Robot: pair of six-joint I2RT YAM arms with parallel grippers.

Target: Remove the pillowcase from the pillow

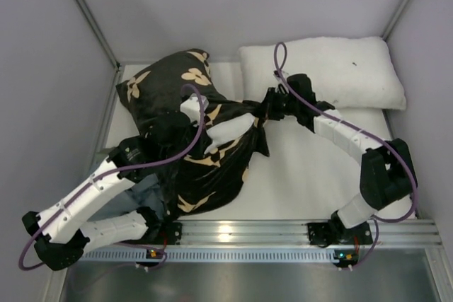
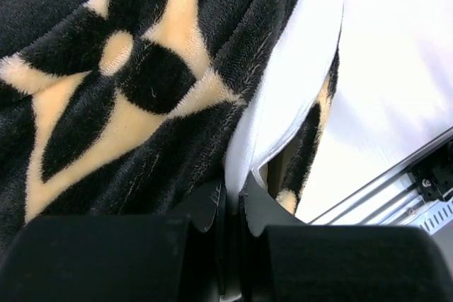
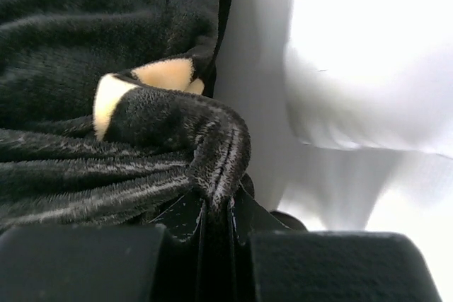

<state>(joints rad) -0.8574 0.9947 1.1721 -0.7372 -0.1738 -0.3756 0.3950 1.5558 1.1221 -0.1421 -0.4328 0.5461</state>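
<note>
The black pillowcase with tan flowers lies crumpled at the left middle of the table. The white pillow pokes out of its opening. My left gripper is shut on this exposed white edge. In the left wrist view its jaws pinch a fold of the pillow, with the pillowcase beside it on the left. My right gripper is shut on the pillowcase's right edge. In the right wrist view a bunched black fold is clamped between the fingertips.
A second plain white pillow lies at the back right, close behind the right gripper. A blue-grey cloth shows under the left arm. The aluminium rail runs along the near edge. Grey walls enclose the table.
</note>
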